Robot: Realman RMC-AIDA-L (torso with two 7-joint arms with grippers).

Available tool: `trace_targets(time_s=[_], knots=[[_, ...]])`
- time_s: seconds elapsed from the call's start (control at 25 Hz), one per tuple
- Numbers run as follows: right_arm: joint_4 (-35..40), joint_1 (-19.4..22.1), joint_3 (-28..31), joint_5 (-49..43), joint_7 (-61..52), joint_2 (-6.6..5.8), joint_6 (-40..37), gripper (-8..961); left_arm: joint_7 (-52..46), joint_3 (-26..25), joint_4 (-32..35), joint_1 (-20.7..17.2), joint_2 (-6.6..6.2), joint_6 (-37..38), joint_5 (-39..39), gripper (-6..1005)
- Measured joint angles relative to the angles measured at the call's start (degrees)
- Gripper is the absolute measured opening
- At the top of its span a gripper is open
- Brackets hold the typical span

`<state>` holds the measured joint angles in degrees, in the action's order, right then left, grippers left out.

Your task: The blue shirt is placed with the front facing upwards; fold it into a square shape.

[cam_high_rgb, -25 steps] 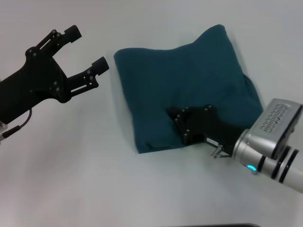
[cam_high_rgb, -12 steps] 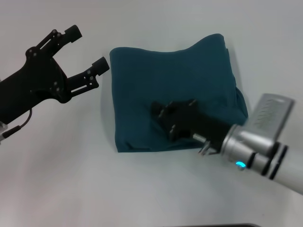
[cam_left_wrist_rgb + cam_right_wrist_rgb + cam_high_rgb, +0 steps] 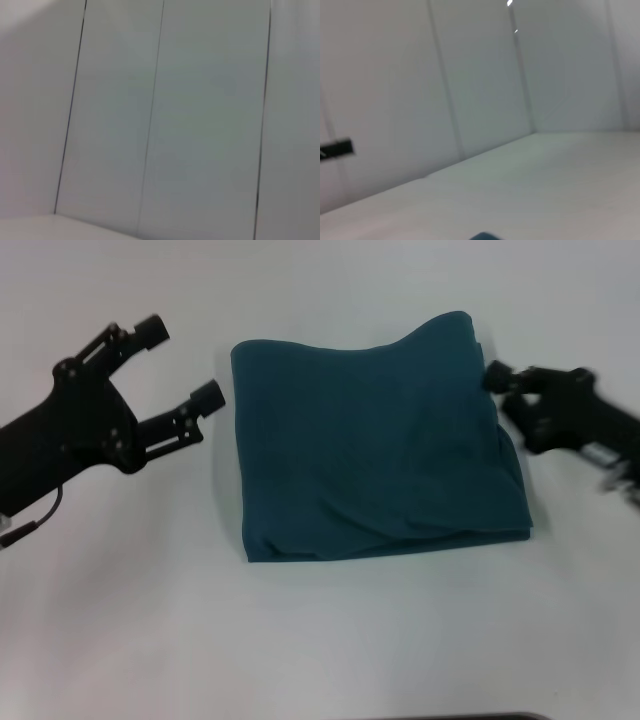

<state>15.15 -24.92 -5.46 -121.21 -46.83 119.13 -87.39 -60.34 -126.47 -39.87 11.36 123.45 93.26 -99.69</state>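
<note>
The blue shirt (image 3: 375, 445) lay folded roughly square, no lettering visible; left gripper (image 3: 178, 364) spread apart beside it; right gripper (image 3: 515, 390) too blurred to judge.

A plain white table (image 3: 330, 640) spreads below me. Beyond the table, pale wall panels (image 3: 200, 125) stand upright, split by thin dark seams (image 3: 150, 125).

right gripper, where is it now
In the head view the right gripper is at the blue shirt's right edge, near its far corner.
</note>
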Motion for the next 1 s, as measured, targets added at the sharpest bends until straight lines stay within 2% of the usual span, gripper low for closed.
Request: trace_targets(time_s=[0.08, 0.24, 0.36, 0.44, 0.48, 0.6, 0.76, 1.0], knots=[[9.41, -0.65, -3.63, -1.71, -10.70, -0.13, -5.81, 37, -1.74, 0.00, -0.62, 0.18, -0.44, -0.02, 2.04, 950], [27.18, -1.75, -13.36, -3.00, -27.96, -0.72, -17.49, 116, -10.36, 0.46, -4.82, 2.10, -1.37, 0.13, 11.37, 950], [35.96, -2.73, -20.25, -2.93, -35.96, -0.69, -23.60, 175, -16.11, 0.48, -7.98, 3.94, -1.27, 0.58, 18.53, 949], [40.04, -3.14, -23.86, -3.10, -37.53, -0.06, -24.79, 240, -16.11, 0.48, -7.98, 3.94, -1.27, 0.58, 18.53, 949], [41.48, -3.20, -25.79, -3.32, -37.93, 0.28, -24.79, 273, -16.98, 0.40, -9.12, 4.37, -0.88, 0.82, 20.18, 949], [42.64, -3.34, -31.03, -3.61, -38.36, 0.80, -22.84, 371, -17.97, 0.69, -8.85, 5.82, -0.93, 1.60, 21.41, 950], [42.41, -2.84, -36.52, -3.40, -38.62, 1.03, -17.75, 569, -20.26, 0.74, -8.40, 8.06, -0.75, 1.85, 23.98, 950], [41.51, -2.13, -38.07, -3.33, -37.65, 0.87, -14.63, 811, -21.49, 0.73, -6.25, 10.71, -0.37, 0.78, 26.22, 949]])
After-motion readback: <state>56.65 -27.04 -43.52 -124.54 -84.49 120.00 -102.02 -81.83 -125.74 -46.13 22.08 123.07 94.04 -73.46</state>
